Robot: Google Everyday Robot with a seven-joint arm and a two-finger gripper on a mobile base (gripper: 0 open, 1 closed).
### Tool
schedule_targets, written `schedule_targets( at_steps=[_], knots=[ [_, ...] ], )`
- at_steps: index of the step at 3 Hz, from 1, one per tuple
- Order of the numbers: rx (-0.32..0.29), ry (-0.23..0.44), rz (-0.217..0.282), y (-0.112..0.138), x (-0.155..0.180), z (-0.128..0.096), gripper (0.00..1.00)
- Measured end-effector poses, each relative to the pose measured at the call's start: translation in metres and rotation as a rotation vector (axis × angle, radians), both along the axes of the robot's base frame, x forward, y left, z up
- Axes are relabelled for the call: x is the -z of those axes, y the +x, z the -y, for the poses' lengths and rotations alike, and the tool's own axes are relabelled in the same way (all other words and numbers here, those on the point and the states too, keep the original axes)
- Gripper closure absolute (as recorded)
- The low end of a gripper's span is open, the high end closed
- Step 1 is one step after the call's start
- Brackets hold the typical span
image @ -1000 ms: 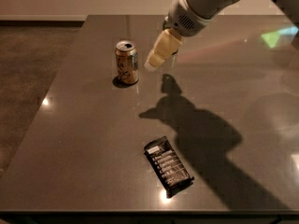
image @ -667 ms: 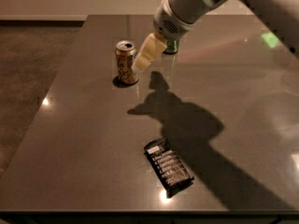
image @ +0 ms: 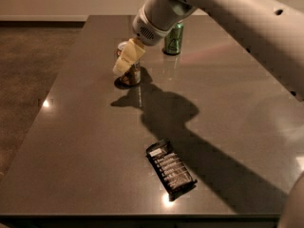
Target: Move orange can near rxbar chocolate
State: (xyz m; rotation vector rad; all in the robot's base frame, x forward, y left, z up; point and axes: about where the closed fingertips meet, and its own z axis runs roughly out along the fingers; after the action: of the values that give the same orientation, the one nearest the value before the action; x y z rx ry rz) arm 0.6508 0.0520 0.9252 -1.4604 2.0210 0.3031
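Observation:
The orange can stands upright on the dark table, left of centre toward the back. My gripper hangs right in front of the can's upper part and hides most of it. The gripper's pale fingers point down and to the left. The rxbar chocolate lies flat near the table's front edge, well in front of and to the right of the can. It is black with a white label at its far end.
A green can stands upright at the back of the table, right of the orange can and partly behind my arm. The table's left edge drops to a brown carpet floor.
My arm has swung left and down. The gripper went from right of the orange can to directly over it. The green can came into view. The can and bar stayed put.

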Motion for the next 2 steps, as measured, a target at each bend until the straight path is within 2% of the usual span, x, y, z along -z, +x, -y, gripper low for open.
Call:
schedule_targets(
  at_steps=[1,2],
  knots=[
    [-0.006,-0.005,-0.006,0.0017,0.0049,-0.0059,0.00],
    [-0.004,-0.011,-0.011,0.0017,0.0078,-0.0078,0.18]
  ],
)
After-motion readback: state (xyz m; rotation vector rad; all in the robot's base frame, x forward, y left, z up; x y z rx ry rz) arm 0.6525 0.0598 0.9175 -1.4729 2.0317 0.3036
